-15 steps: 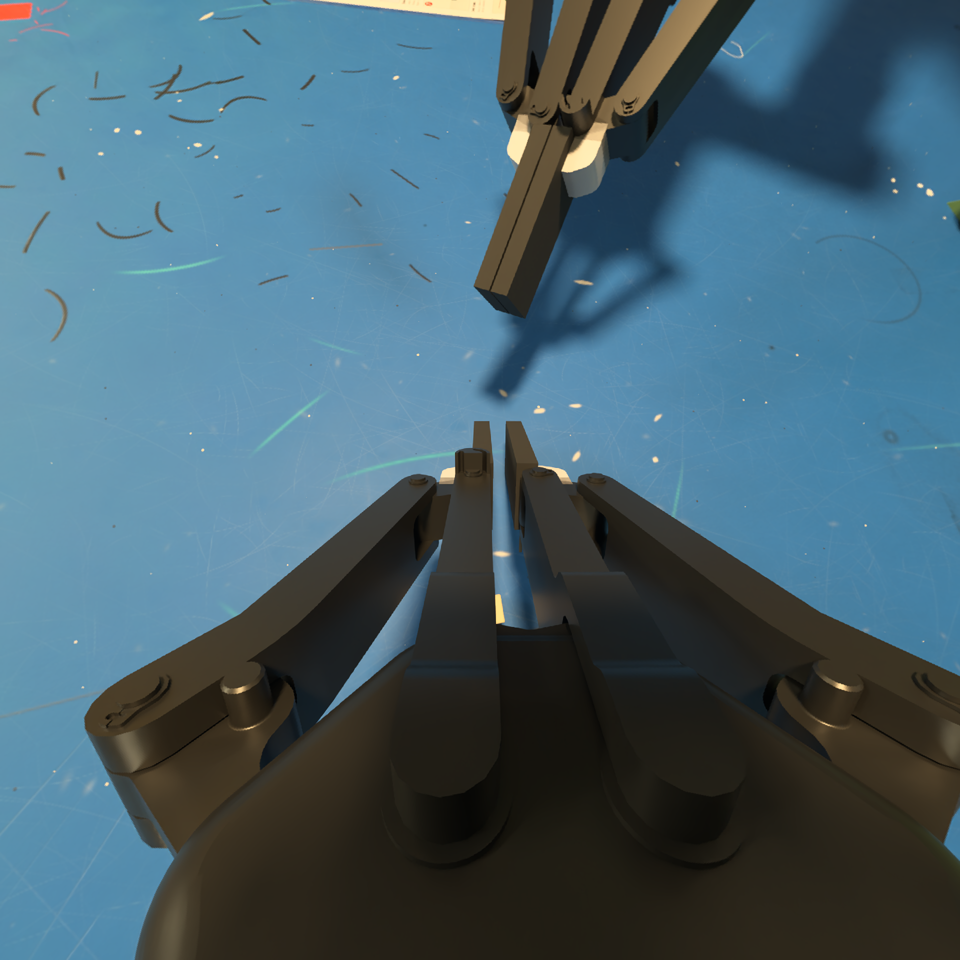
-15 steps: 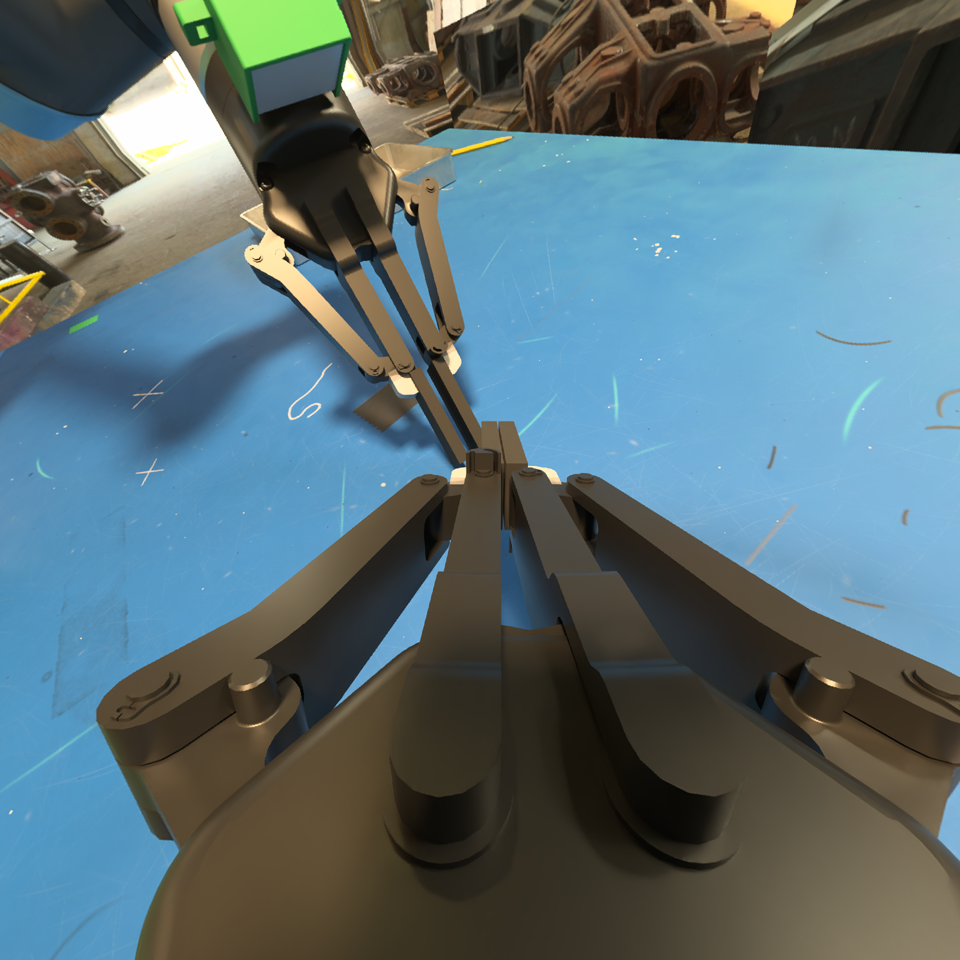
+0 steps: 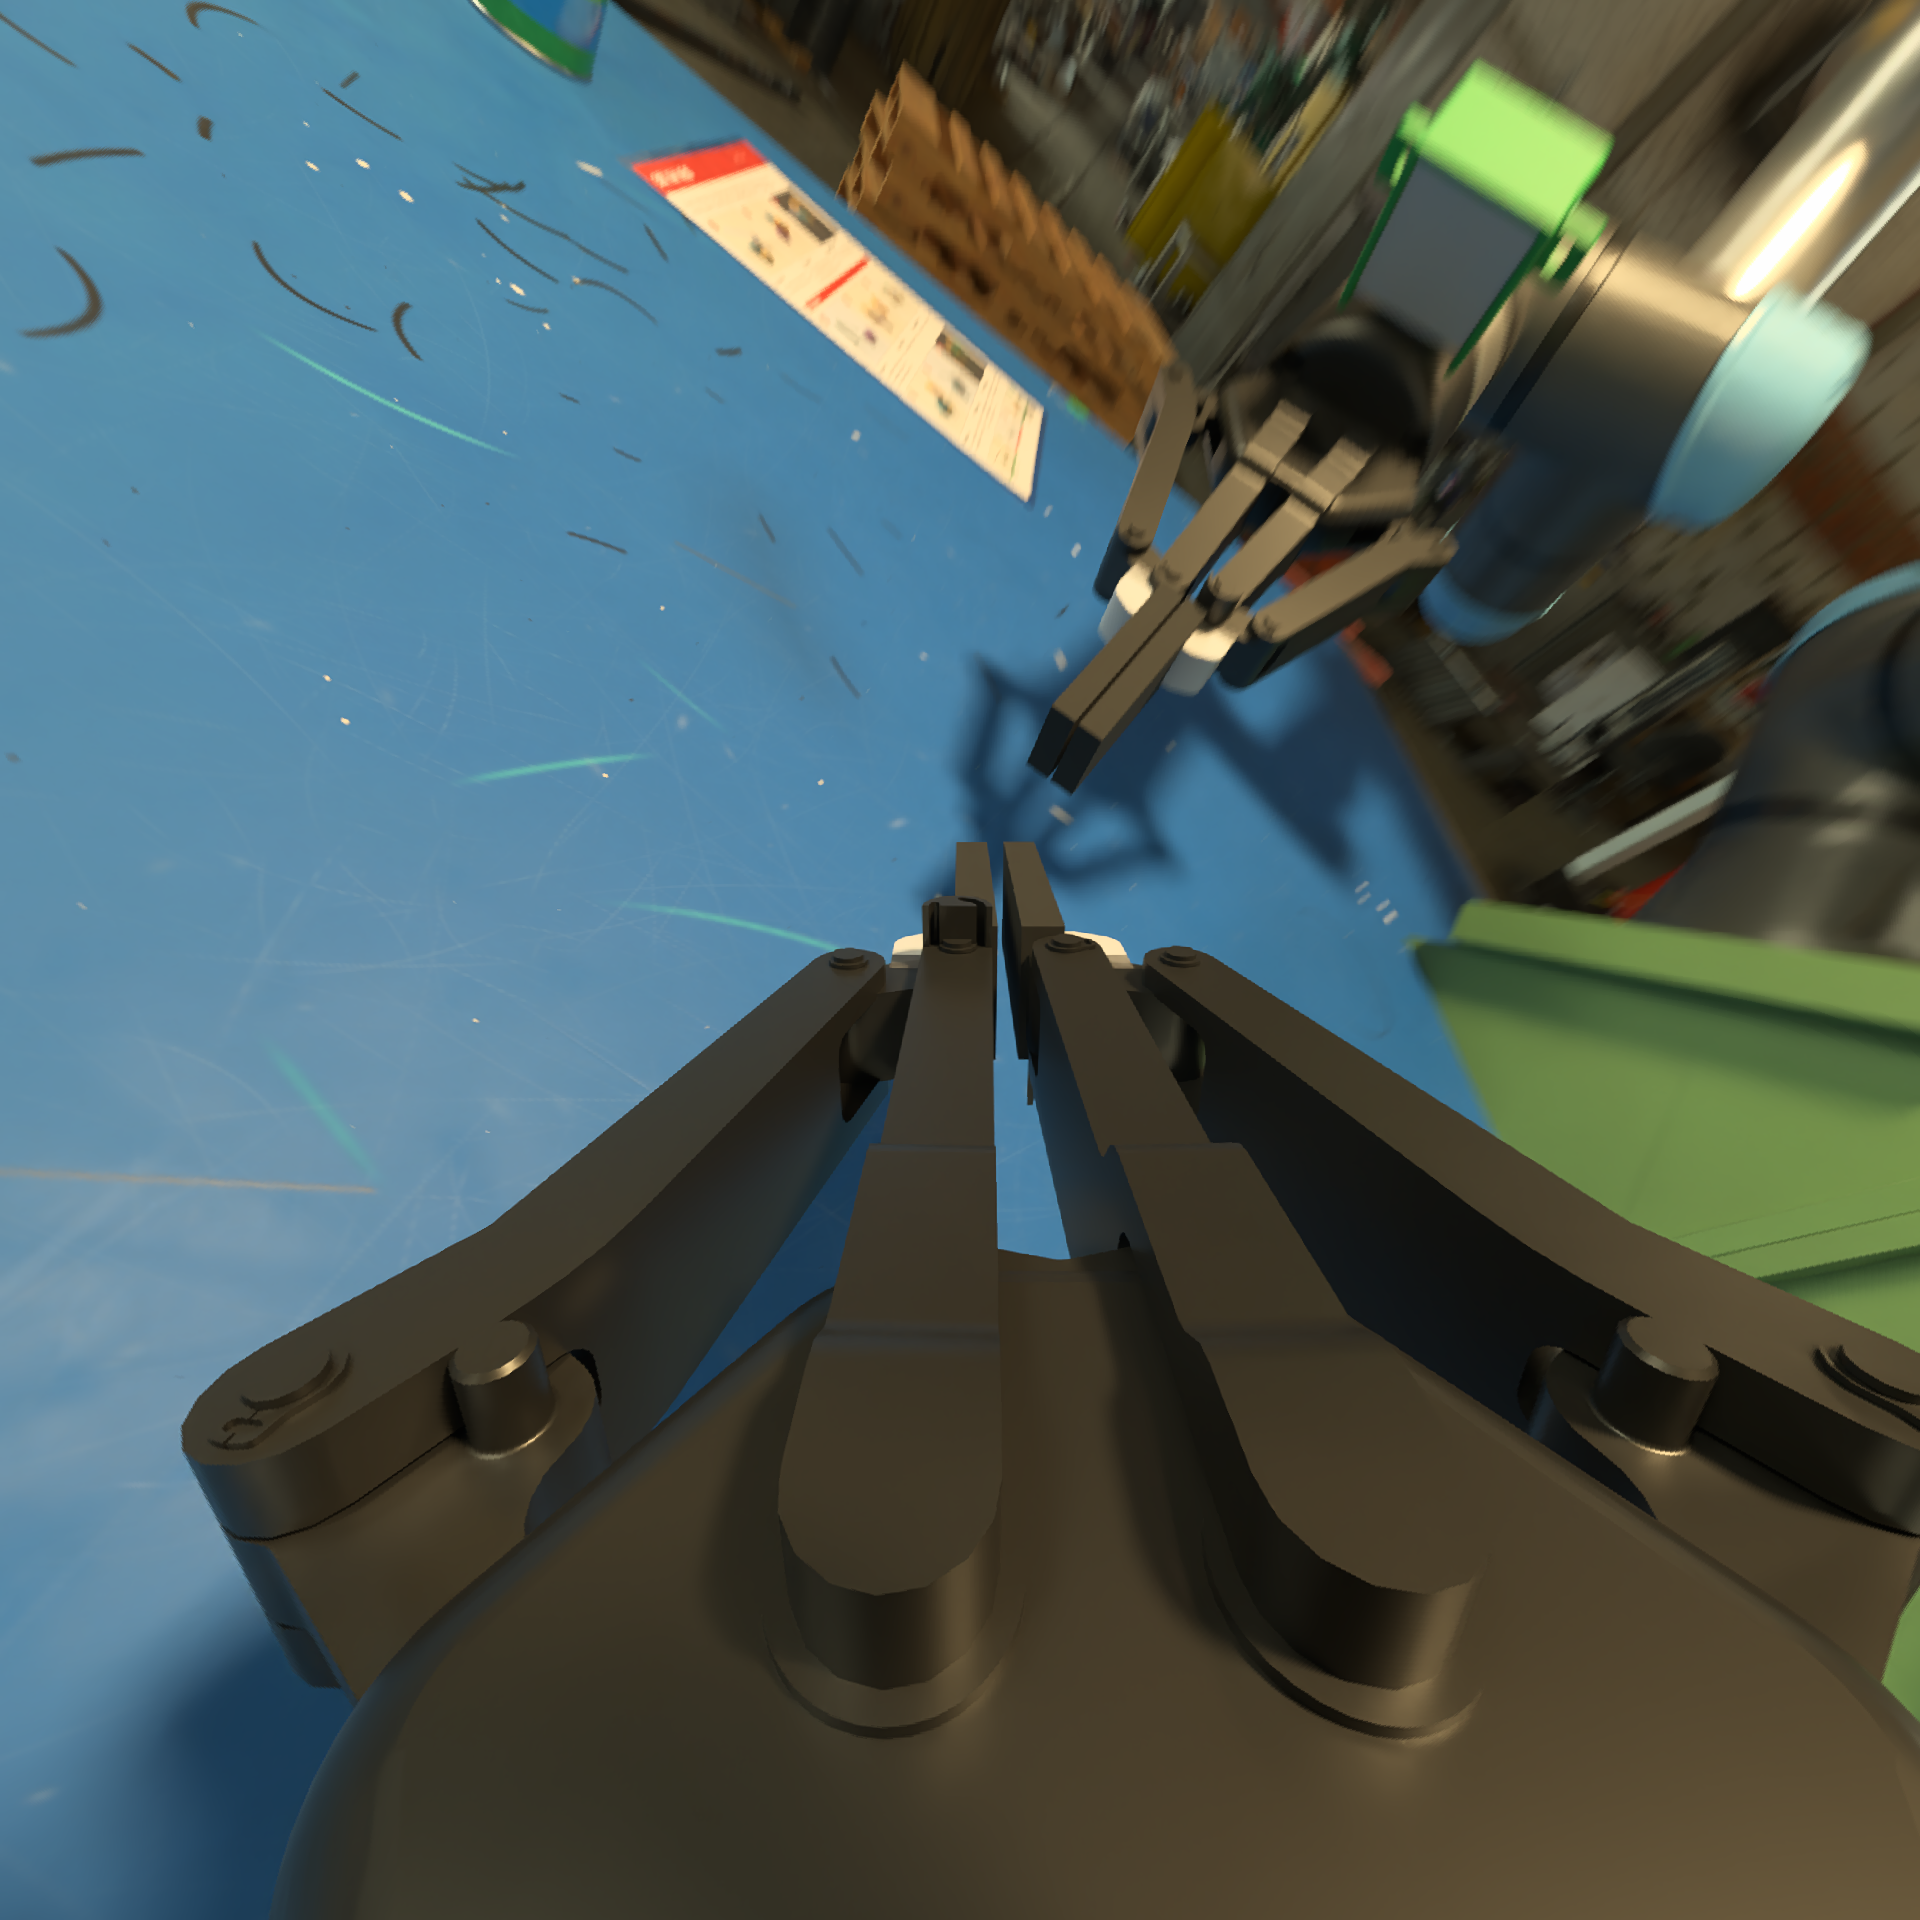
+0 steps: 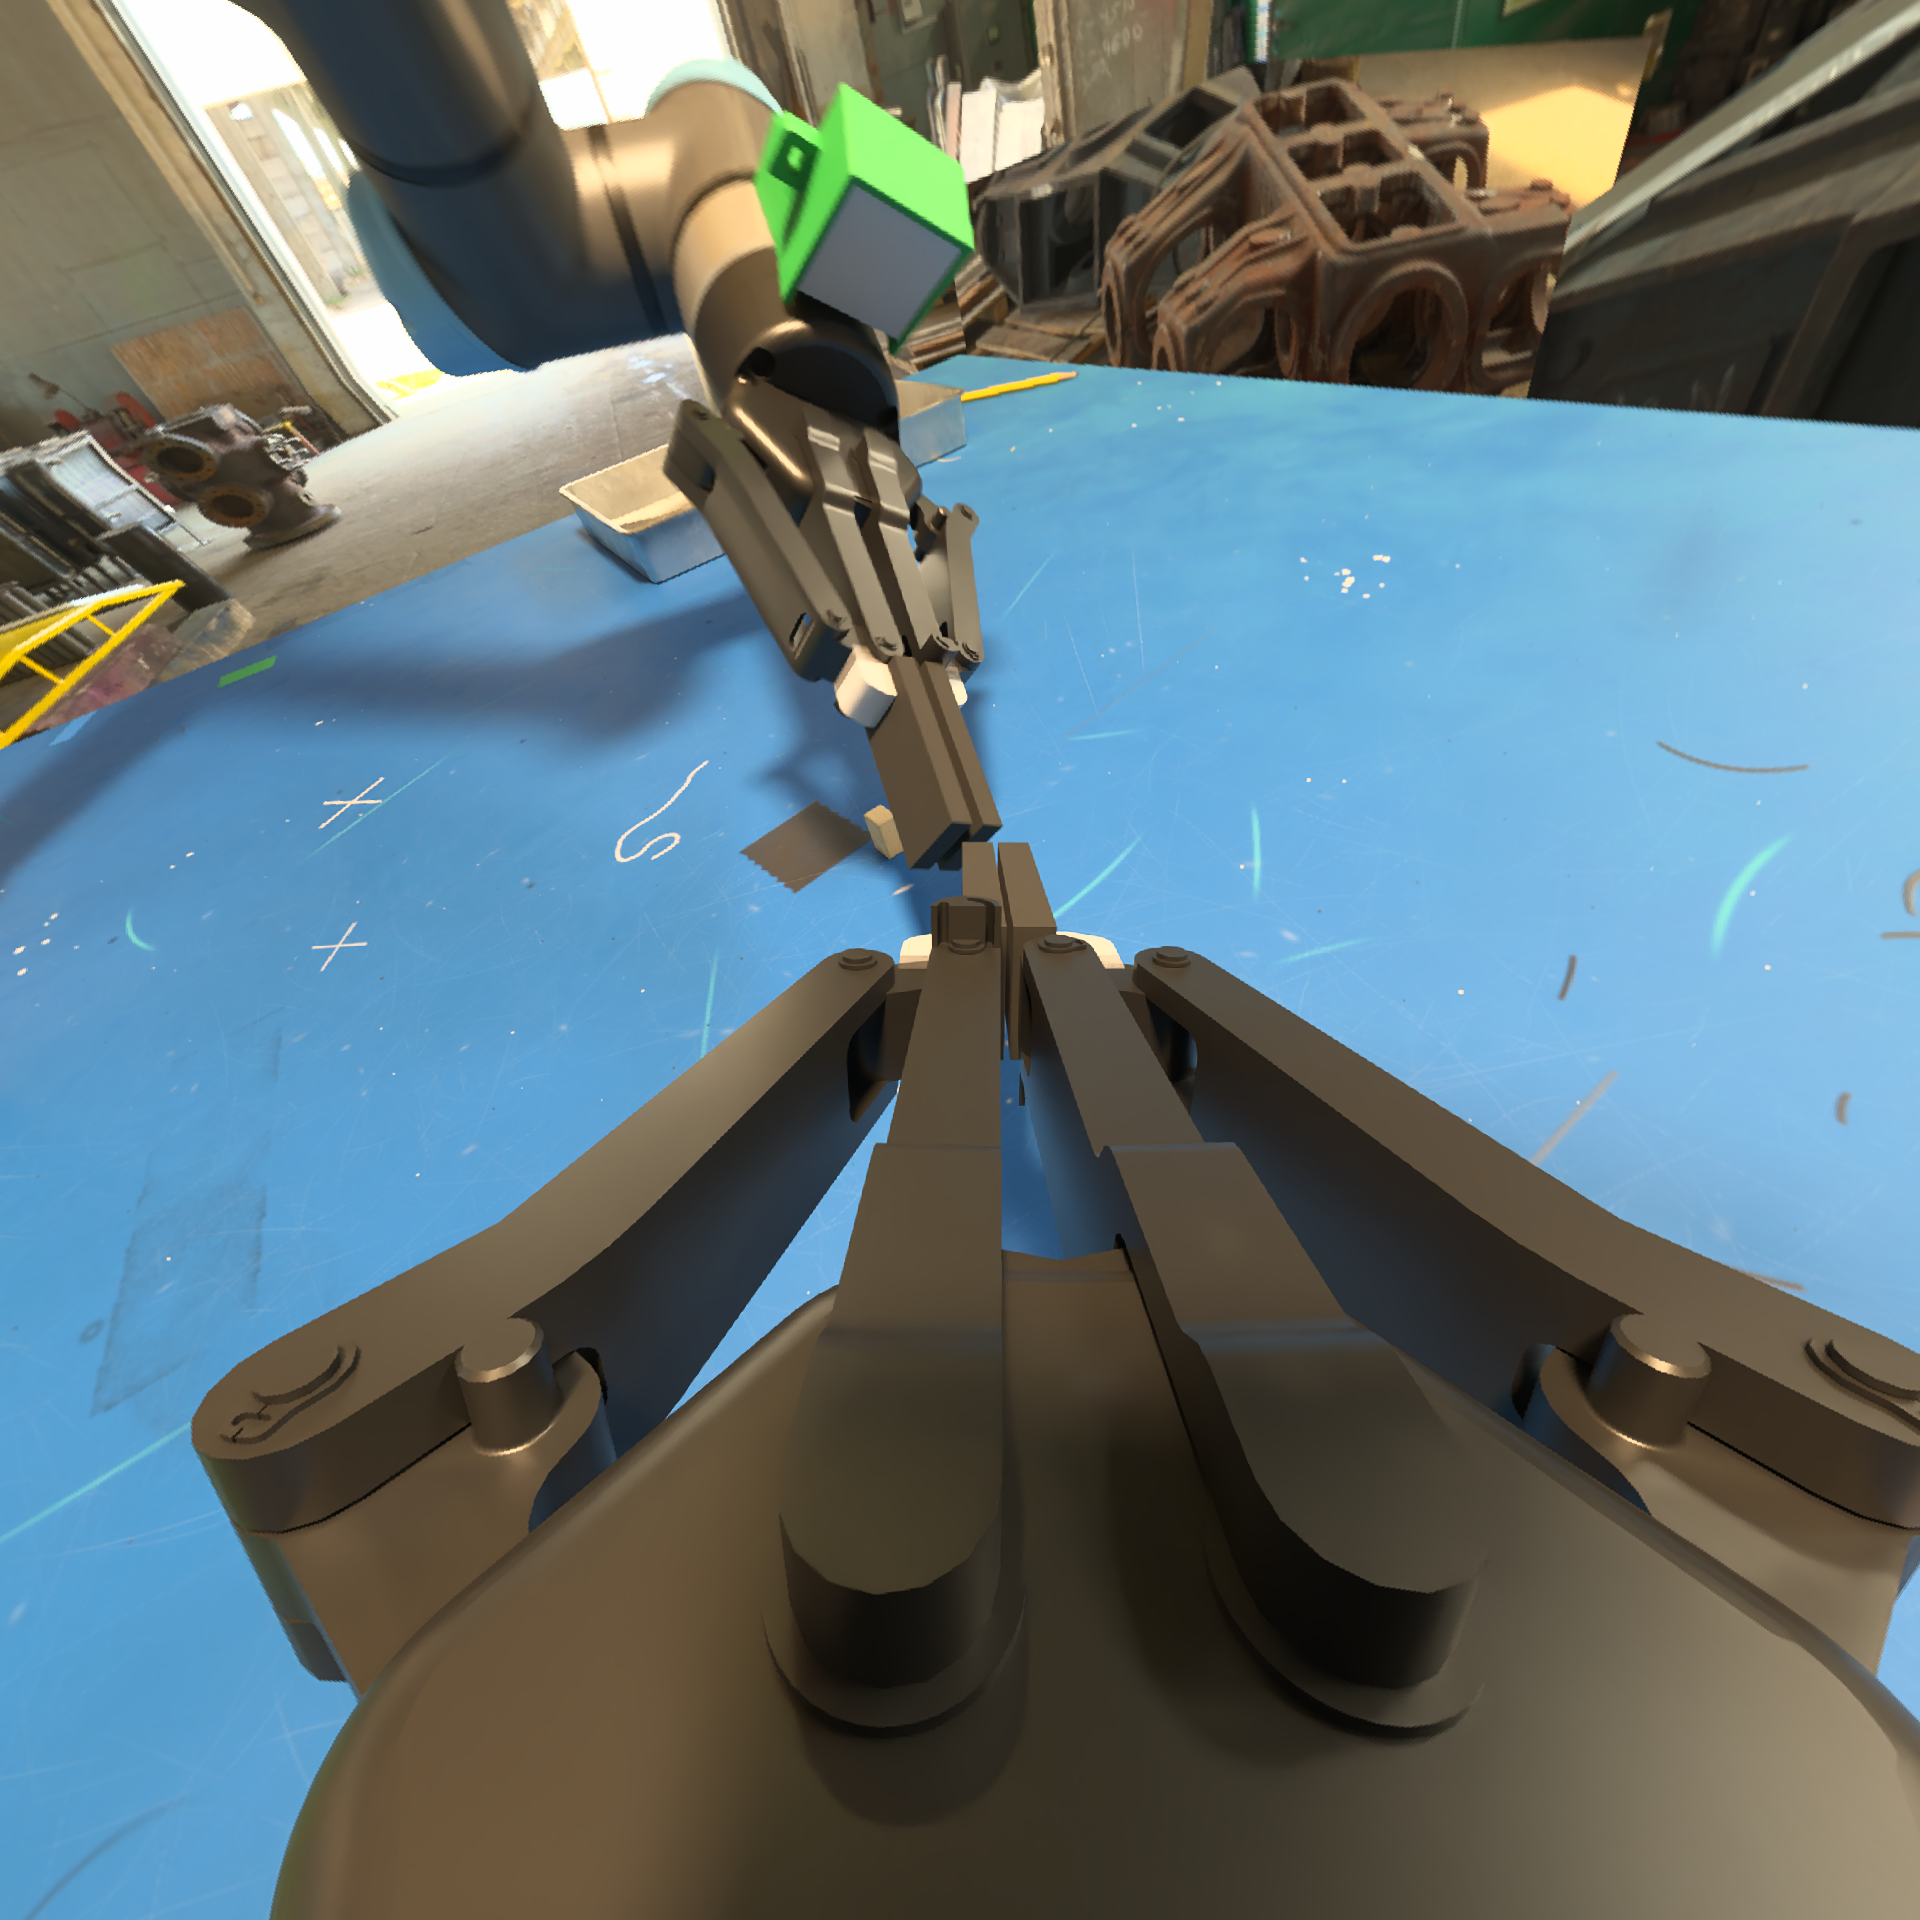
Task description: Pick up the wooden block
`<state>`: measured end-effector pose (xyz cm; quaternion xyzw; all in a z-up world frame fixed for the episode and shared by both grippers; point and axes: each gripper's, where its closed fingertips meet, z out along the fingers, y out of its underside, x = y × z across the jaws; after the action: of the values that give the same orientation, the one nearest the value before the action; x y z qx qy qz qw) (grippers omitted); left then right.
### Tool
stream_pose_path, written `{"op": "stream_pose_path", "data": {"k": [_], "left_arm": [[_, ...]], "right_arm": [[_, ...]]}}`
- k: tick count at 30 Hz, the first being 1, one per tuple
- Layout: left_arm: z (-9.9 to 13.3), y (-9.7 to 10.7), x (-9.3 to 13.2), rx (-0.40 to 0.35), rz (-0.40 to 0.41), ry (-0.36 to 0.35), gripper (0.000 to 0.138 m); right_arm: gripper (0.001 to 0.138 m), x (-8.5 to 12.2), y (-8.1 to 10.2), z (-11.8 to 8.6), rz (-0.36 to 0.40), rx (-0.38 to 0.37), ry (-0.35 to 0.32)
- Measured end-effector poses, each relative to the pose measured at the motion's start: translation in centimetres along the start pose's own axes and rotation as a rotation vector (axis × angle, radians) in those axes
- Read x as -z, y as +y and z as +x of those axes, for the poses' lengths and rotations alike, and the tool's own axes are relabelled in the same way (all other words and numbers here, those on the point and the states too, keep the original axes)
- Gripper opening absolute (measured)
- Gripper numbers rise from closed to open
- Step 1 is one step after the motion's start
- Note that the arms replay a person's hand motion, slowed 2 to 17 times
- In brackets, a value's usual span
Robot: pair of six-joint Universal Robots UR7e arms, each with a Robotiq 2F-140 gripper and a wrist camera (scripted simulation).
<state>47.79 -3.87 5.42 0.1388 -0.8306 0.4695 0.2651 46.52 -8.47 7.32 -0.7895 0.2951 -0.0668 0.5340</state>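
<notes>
Above blue table (image 3: 436, 935): both grippers (image 3: 997, 868) (image 4: 995, 868) closed, empty; printed sheet (image 3: 852, 301) at edge.

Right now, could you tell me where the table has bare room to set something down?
The blue table is bare from the right gripper out to its far edge. Another open stretch lies between the chalk crosses and the metal tray. It is crowded at the middle, where the left gripper and small wooden block sit close together.
</notes>
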Motion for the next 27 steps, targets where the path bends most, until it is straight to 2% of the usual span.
{"op": "stream_pose_path", "data": {"k": [7,10,12,16,20,23,27], "left_arm": [[1.5,-2.5,1.9,0.267,0.203,0.261,0.001],[1.7,-3.2,2.4,0.337,0.255,0.324,0.001],[1.6,-3.4,2.5,0.361,0.277,0.34,0.001],[1.4,-3.3,2.6,0.375,0.282,0.329,0.001],[1.1,-3.3,2.9,0.344,0.277,0.278,0.001],[0.9,-3.2,3.4,0.298,0.263,0.218,0.001],[0.4,-2.7,4.2,0.198,0.214,0.088,0.001]], "right_arm": [[0.007,0.1,-0.9,-0.7,0.052,0.108,0.003],[0.01,0.0,-1.3,-1.2,0.068,0.164,0.01],[0.012,0.0,-1.6,-1.5,0.074,0.202,0.016],[0.014,-0.2,-2.0,-2.0,0.067,0.279,0.032],[0.014,-0.5,-2.1,-2.3,0.037,0.348,0.053],[0.015,-0.7,-2.1,-2.6,0.013,0.384,0.062],[0.015,-0.8,-2.1,-2.9,-0.003,0.405,0.066]]}}
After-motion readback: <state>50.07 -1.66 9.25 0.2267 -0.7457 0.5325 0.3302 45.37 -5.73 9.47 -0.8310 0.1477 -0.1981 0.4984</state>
